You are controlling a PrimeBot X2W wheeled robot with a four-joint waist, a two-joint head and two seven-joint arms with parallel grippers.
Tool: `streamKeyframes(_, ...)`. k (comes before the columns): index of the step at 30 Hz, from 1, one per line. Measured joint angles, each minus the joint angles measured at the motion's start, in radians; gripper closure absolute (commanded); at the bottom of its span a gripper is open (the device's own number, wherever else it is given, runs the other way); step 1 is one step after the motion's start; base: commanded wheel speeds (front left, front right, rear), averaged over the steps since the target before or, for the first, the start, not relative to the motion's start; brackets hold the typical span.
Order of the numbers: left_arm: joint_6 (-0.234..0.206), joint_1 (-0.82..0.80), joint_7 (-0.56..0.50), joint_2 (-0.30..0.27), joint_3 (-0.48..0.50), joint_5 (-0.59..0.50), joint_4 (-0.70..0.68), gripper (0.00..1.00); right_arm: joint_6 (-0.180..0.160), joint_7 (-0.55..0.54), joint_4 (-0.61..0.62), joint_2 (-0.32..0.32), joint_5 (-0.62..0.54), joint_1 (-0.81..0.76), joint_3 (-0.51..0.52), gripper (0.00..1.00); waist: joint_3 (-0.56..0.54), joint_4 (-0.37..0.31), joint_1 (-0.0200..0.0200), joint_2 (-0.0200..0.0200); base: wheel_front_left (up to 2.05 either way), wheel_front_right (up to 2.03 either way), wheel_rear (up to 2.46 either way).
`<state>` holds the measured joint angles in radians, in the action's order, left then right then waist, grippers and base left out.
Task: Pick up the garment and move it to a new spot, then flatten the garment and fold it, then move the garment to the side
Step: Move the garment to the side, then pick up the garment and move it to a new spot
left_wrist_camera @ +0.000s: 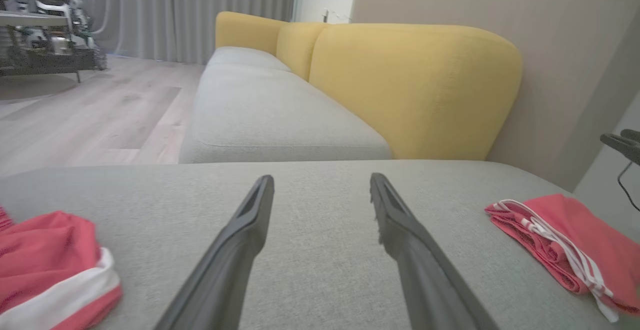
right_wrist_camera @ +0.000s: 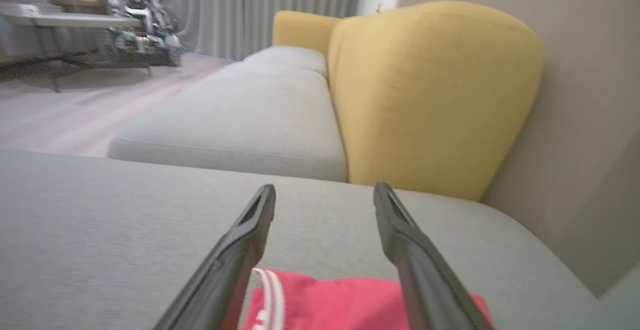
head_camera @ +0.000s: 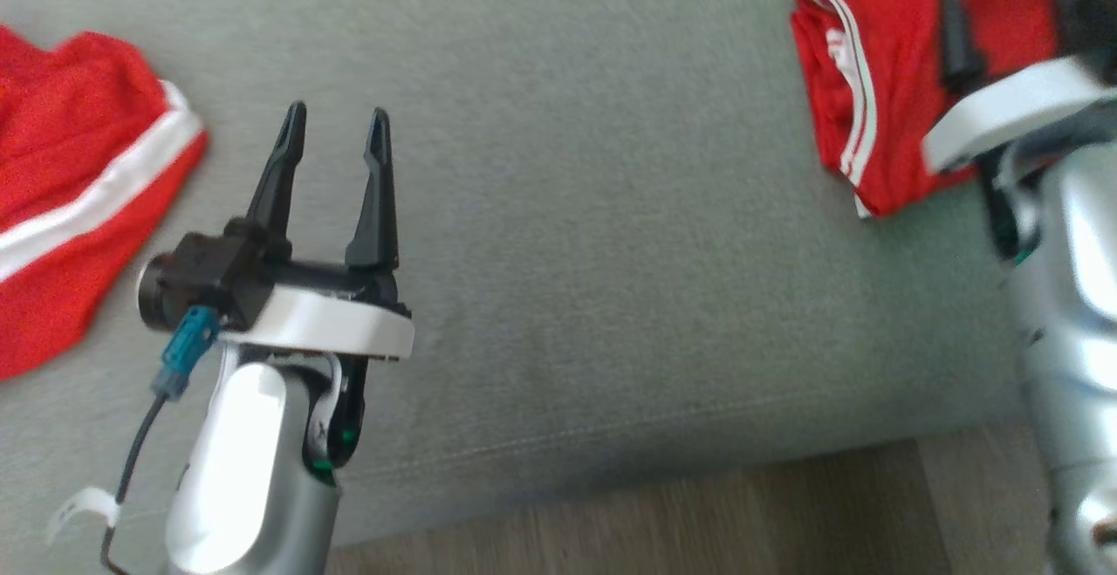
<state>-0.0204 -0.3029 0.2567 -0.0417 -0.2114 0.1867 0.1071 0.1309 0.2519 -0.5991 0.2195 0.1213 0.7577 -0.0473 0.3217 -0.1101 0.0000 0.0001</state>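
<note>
Left tool (head_camera: 338, 117) hangs apart over the sofa (head_camera: 611, 252); right tool (right_wrist_camera: 325, 190), apart above the folded garment (right_wrist_camera: 345, 300), might snag and unfold it.

Two garments on one cushion, well apart

The cushion (head_camera: 611, 208) bears the left garment (head_camera: 78, 191) at its left end and the folded garment (head_camera: 881, 78) at its right end, with bare fabric between. The left gripper (head_camera: 337, 112) stands over that bare stretch, nearer the left garment; the right gripper (right_wrist_camera: 325, 190) is over the folded garment. Floor (head_camera: 698, 514) lies before the cushion's front edge. Behind the cushion a sofa seat (left_wrist_camera: 260, 114) runs away, its backrest (left_wrist_camera: 415, 89) along the right side — and a wall (left_wrist_camera: 575, 44) behind that.
</note>
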Motion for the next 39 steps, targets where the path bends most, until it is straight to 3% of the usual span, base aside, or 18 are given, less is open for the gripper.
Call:
streamKeyframes(18,-0.024,0.169,0.0,-0.001,-0.002,0.019,0.029,0.0,0.0,0.0,0.18,-0.148,0.051,-0.371,-0.053,0.0,-0.183,0.112,0.0,0.0,0.0,0.0,0.0)
streamKeyframes(28,-0.025,0.245,0.0,-0.001,-0.03,0.029,0.027,0.0,0.0,0.001,0.278,-0.157,0.041,-0.544,-0.045,0.0,-0.241,0.115,-0.0001,0.0,0.0,0.0,0.0)
streamKeyframes(39,-0.034,0.251,0.0,-0.002,-0.031,0.029,0.021,0.0,0.0,0.001,0.303,-0.158,0.049,-0.566,-0.047,0.0,-0.246,0.106,-0.0001,0.0,0.0,0.0,0.0)
